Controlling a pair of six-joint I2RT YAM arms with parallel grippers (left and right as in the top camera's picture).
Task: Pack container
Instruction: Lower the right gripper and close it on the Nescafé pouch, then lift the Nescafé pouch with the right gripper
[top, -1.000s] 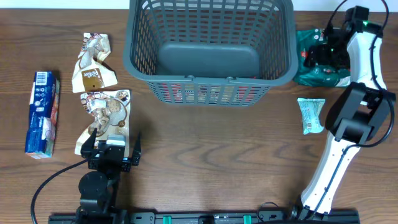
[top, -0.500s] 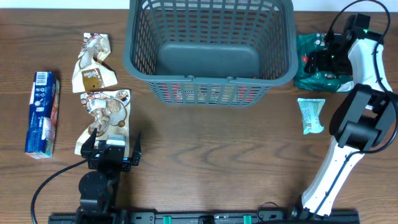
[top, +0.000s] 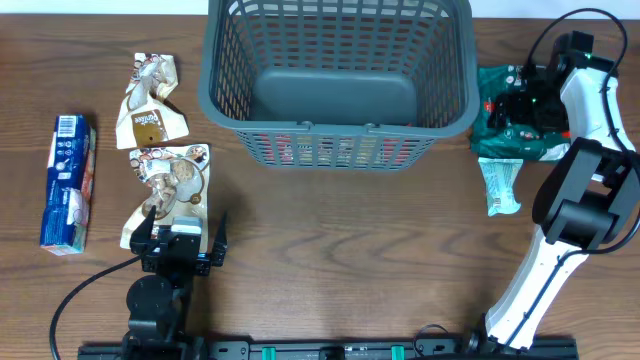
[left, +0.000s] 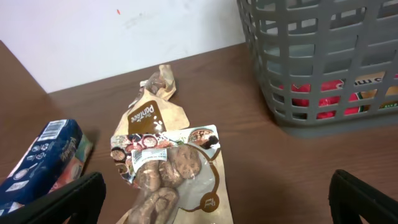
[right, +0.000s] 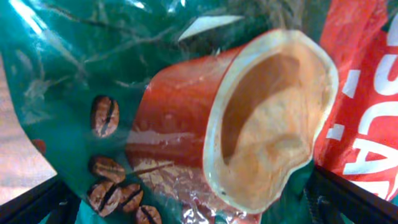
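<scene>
The container (top: 225, 70) is a large grey lattice basket at the back middle of the table; it also shows in the left wrist view (left: 298, 74). My right gripper (top: 520, 100) is just right of it, open over a green coffee packet (top: 505, 142) that fills the right wrist view (right: 186, 93), with the fingers (right: 199, 208) at either side of it. My left gripper (top: 180, 242) is open and empty at the front left, over the near end of a brown snack packet (top: 172, 185), which also shows in the left wrist view (left: 174, 165).
A second brown packet (top: 150, 100) lies behind the first. A blue box (top: 68, 180) lies at the far left. A small pale green packet (top: 500, 190) lies partly under the green packet's lower edge. Red and yellow wrappers (left: 311, 99) show through the basket's front lattice.
My right gripper has shifted a little toward the front with the green coffee packet, whose lower edge now overlaps the small pale green packet. The left arm has not moved.
</scene>
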